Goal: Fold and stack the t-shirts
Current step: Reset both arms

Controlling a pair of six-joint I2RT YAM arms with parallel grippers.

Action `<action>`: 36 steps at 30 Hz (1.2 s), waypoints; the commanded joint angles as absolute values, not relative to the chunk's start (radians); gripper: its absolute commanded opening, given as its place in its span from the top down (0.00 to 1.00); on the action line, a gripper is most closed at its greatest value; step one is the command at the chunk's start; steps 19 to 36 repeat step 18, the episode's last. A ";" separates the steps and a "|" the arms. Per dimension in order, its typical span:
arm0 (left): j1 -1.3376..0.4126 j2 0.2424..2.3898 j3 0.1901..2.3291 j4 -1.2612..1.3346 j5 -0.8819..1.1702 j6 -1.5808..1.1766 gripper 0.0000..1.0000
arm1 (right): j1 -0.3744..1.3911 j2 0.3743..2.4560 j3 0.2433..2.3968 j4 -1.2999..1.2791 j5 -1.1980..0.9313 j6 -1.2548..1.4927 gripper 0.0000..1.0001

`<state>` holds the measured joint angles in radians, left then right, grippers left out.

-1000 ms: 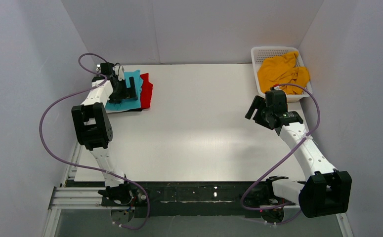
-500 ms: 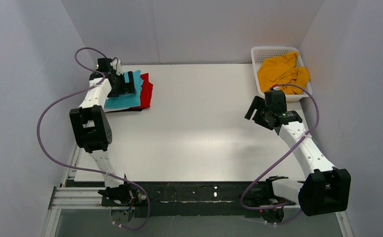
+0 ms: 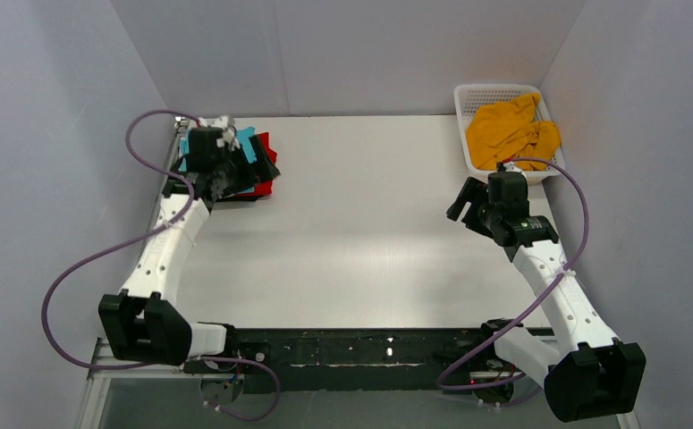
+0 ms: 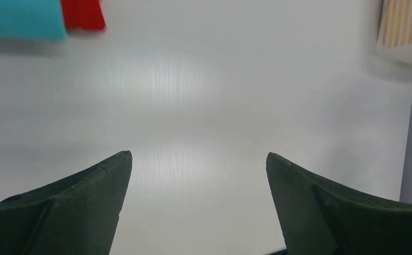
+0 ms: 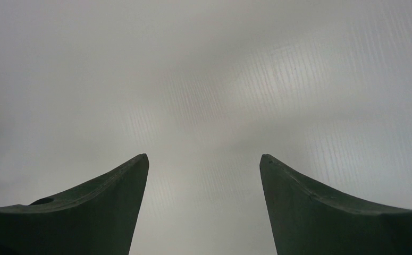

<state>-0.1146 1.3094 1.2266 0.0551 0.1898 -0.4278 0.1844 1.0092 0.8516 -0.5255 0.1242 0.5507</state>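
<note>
The folded turquoise t-shirt (image 3: 248,143) lies on top of the red t-shirt (image 3: 265,144) in a stack at the table's far left. Both show at the top left of the left wrist view, turquoise (image 4: 20,18) and red (image 4: 84,13). My left gripper (image 3: 262,169) hovers over the stack's near right side, open and empty (image 4: 198,159), pointing across the table. The mustard-yellow t-shirt (image 3: 508,130) lies crumpled in the basket. My right gripper (image 3: 468,202) is open and empty (image 5: 203,159) above bare table. The white shirt cannot be made out.
The white lattice basket (image 3: 485,89) stands at the far right corner; its edge shows in the left wrist view (image 4: 405,29). White walls close in the table on the left, back and right. Purple cables loop off both arms.
My left gripper has come up off the stack and turned to face right, and the arm's elbow has swung down toward the near edge. The right gripper has shifted slightly right.
</note>
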 commanded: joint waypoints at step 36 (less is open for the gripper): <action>-0.476 0.855 0.678 -0.247 -0.178 -0.560 0.02 | 0.181 0.586 0.590 -0.409 0.117 0.511 0.11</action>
